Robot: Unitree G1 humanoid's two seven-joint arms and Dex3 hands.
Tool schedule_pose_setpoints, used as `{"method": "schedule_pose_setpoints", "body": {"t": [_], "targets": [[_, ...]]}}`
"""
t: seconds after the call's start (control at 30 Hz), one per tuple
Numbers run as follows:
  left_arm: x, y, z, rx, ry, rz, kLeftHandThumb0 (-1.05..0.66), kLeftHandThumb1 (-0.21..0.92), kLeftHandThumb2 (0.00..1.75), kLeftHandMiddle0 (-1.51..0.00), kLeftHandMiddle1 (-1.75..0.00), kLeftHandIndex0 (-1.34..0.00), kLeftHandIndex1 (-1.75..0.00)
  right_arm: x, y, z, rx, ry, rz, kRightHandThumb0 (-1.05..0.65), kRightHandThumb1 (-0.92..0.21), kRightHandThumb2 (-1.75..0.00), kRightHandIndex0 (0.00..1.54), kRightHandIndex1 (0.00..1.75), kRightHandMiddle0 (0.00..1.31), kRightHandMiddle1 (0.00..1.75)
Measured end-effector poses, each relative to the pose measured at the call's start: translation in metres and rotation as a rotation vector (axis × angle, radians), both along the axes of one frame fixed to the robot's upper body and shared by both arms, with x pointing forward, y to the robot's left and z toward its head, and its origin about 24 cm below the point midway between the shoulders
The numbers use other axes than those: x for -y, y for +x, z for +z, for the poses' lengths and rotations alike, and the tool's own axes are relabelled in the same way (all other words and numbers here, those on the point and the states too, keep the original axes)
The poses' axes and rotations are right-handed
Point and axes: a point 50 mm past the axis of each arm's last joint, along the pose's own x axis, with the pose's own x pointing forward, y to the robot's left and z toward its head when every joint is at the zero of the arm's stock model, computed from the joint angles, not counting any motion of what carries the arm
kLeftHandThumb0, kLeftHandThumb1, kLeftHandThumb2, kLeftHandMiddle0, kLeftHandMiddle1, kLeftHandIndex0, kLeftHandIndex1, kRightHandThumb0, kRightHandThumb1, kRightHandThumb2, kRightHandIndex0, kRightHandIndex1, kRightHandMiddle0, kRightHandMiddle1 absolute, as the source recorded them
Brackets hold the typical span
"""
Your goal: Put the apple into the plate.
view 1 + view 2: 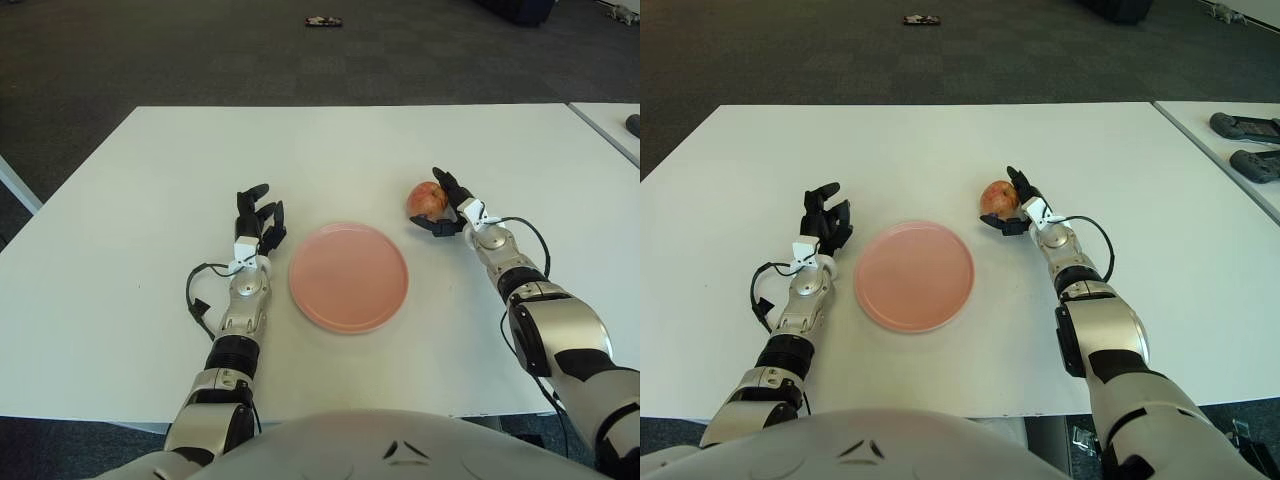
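Right hand [452, 206], black-fingered on a silver forearm, sits open around the round red-yellow apple [426, 199] right of the plate, fingers still spread. Left hand [258, 222] shows left of the smooth pink round plate [348, 277], fingers loosely spread. Matte white desk; dark carpet beyond.

Apple [427, 199] coloured red with yellowish patches. Plate [348, 277] plain pink. Table [120, 240] plain white. Both hands, left hand [257, 222] and right hand [455, 205], black-fingered; forearms silver and black. Floor [200, 50] dark grey.
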Motion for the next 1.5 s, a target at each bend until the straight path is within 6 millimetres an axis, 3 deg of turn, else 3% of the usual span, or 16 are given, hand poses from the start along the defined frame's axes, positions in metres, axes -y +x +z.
{"method": "schedule_pose_setpoints", "body": {"t": [1.13,1.2,1.23,1.27,1.3,1.33,1.37,1.4,1.43,1.47,1.5], "targets": [[0.0003,-0.0016,-0.0003,0.007,-0.002,0.001,-0.70,0.92,0.54,-0.32,-0.78,-0.07,-1.22,-0.0046,0.0018,0.0005,-0.008,-0.017,0.019,-0.94,-0.46,-0.55,0.00,0.00,0.00,0.00],[0.0005,-0.0017,-0.0004,0.007,-0.003,0.001,-0.71,0.92,0.54,-0.32,-0.78,-0.07,-1.22,-0.0046,0.0018,0.0005,-0.007,-0.018,0.017,-0.91,-0.44,-0.59,0.03,0.03,0.00,0.14],[0.0006,-0.0017,-0.0004,0.006,-0.004,0.001,-0.71,0.92,0.54,-0.31,-0.78,-0.08,-1.22,-0.0046,0.0018,0.0005,-0.007,-0.018,0.014,-0.89,-0.43,-0.62,0.06,0.25,0.00,0.39],[0.0007,-0.0017,-0.0004,0.006,-0.004,0.001,-0.71,0.92,0.54,-0.31,-0.78,-0.08,-1.22,-0.0046,0.0019,0.0004,-0.006,-0.018,0.012,-0.88,-0.42,-0.63,0.04,0.37,0.00,0.48],[0.0007,-0.0017,-0.0004,0.006,-0.004,0.001,-0.71,0.92,0.54,-0.31,-0.78,-0.08,-1.22,-0.0046,0.0019,0.0004,-0.004,-0.019,0.009,-0.85,-0.41,-0.67,0.14,0.71,0.03,0.93],[0.0009,-0.0017,-0.0004,0.007,-0.005,0.001,-0.71,0.92,0.54,-0.31,-0.77,-0.08,-1.22,-0.0044,0.0020,0.0004,-0.002,-0.021,0.005,-0.83,-0.39,-0.71,0.19,0.95,0.04,1.22],[0.0009,-0.0017,-0.0004,0.007,-0.005,0.001,-0.71,0.92,0.53,-0.31,-0.77,-0.08,-1.22,-0.0042,0.0020,0.0006,0.002,-0.023,-0.002,-0.81,-0.38,-0.73,0.30,1.20,0.13,1.41],[0.0011,-0.0017,-0.0003,0.007,-0.005,0.002,-0.71,0.92,0.53,-0.31,-0.77,-0.08,-1.22,-0.0036,0.0023,0.0010,0.009,-0.029,-0.011,-0.80,-0.38,-0.74,0.34,1.30,0.17,1.48],[0.0012,-0.0017,-0.0003,0.007,-0.006,0.004,-0.72,0.92,0.53,-0.31,-0.77,-0.08,-1.22,-0.0027,0.0026,0.0016,0.017,-0.034,-0.022,-0.77,-0.37,-0.76,0.52,1.46,0.25,1.57],[0.0012,-0.0017,-0.0003,0.008,-0.006,0.005,-0.72,0.92,0.53,-0.31,-0.77,-0.08,-1.22,-0.0019,0.0029,0.0022,0.024,-0.041,-0.030,-0.75,-0.36,-0.76,0.58,1.52,0.28,1.61],[0.0013,-0.0018,-0.0003,0.008,-0.007,0.007,-0.71,0.92,0.53,-0.30,-0.77,-0.08,-1.22,-0.0010,0.0032,0.0029,0.034,-0.048,-0.041,-0.71,-0.35,-0.77,0.74,1.63,0.47,1.68]]}}
